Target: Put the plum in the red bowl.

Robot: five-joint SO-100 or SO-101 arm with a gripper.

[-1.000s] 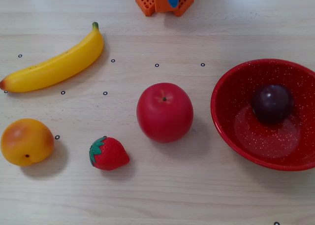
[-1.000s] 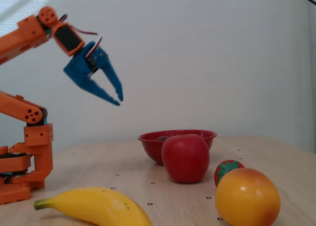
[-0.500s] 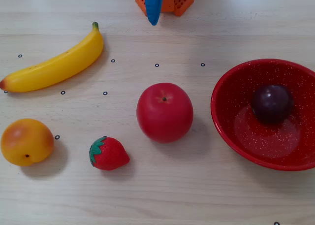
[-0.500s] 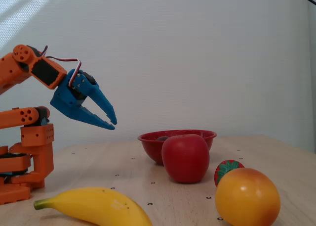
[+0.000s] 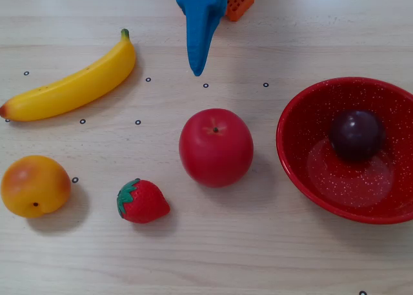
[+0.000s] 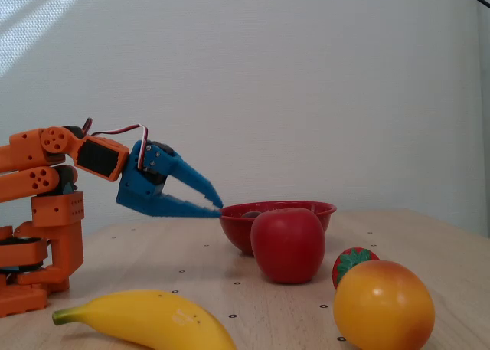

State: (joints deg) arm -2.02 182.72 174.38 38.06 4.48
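Reaching down and forward away from its base over the last second, the empty gripper (image 6: 217,207) has its fingers nearly together, while the plum (image 5: 356,133) sits inside the red bowl (image 5: 303,172), suggesting the job is done.

banana (image 5: 76,84), upper left, lying diagonal | orange (image 5: 34,185), lower left | strawberry (image 5: 142,201), right of orange | red apple (image 5: 215,147), centre | bench (image 5: 213,256), light wood

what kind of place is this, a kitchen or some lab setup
Most likely a hobby robot test bench, not a kitchen: toy fruit such as the banana on a marked wooden table, and a small orange arm.
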